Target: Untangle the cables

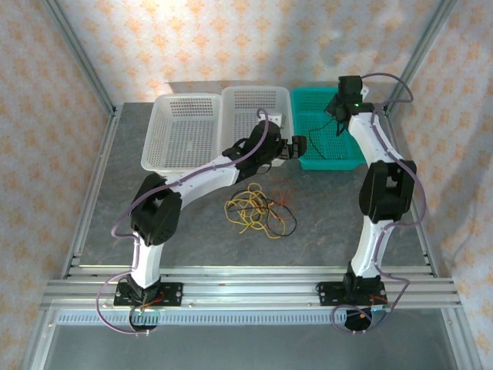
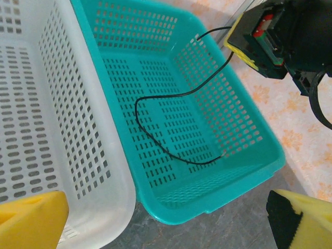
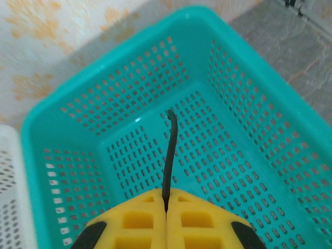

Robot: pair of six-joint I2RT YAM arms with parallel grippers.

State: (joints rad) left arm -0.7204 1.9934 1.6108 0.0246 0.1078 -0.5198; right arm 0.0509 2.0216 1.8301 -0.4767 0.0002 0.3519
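Right gripper (image 3: 166,201) clenched on thin black cable (image 3: 168,155), dangling it into perforated teal plastic basket (image 3: 249,78), presumably to sort it apart from the rest. Left gripper (image 2: 166,223) released, hovering at basket's near edge. Yellow-reddish-black cable tangle (image 1: 258,210) lies on grey table (image 1: 192,223).

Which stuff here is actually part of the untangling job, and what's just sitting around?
In the job: yellow, black and red cable tangle; black cable, pinched in the fingers of the right gripper.
Just around: left white basket; middle white basket; teal basket, with the black cable hanging into it.
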